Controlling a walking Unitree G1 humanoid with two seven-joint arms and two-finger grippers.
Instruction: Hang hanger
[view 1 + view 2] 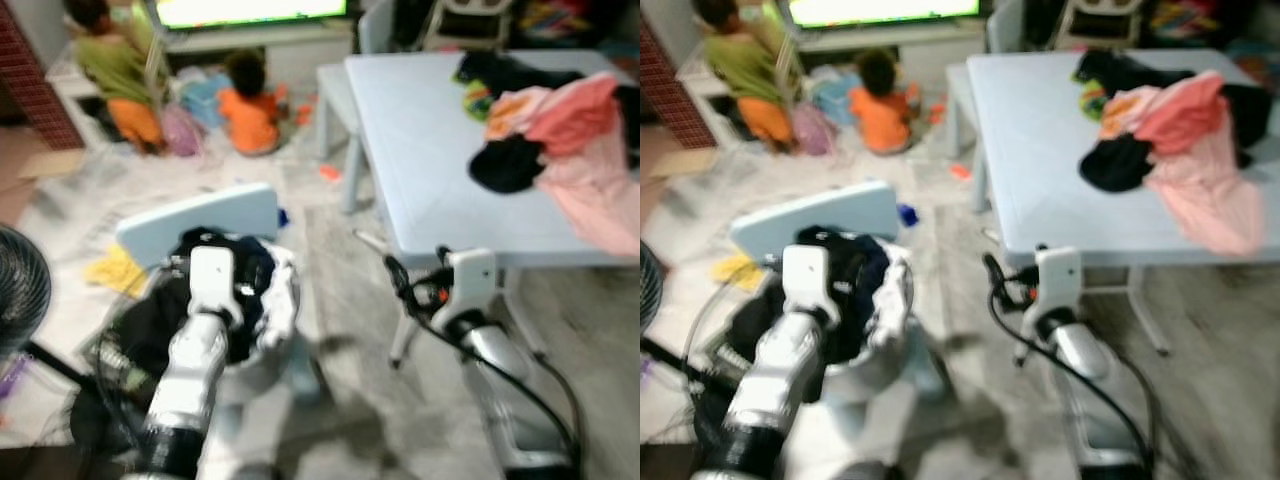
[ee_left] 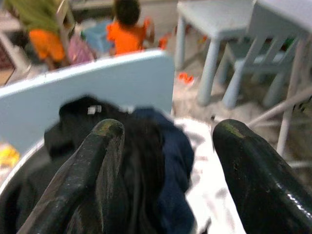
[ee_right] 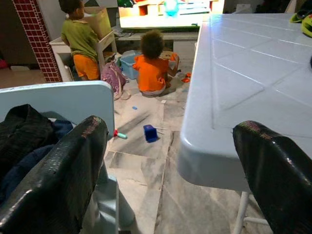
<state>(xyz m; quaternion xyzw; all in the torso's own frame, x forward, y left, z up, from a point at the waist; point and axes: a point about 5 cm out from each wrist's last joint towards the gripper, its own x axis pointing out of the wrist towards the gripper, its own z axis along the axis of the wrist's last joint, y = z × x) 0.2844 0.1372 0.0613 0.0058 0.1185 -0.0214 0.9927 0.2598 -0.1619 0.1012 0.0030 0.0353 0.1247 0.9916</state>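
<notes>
Blurred; no hanger discernible, dark clothes (image 1: 225, 275) heaped.

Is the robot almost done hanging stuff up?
Not yet; nothing looks hung. The left gripper hovers open over dark clothes piled in a basket. The right gripper is open too, near the table. More clothes wait on the table. I can't spot a hanger.
</notes>
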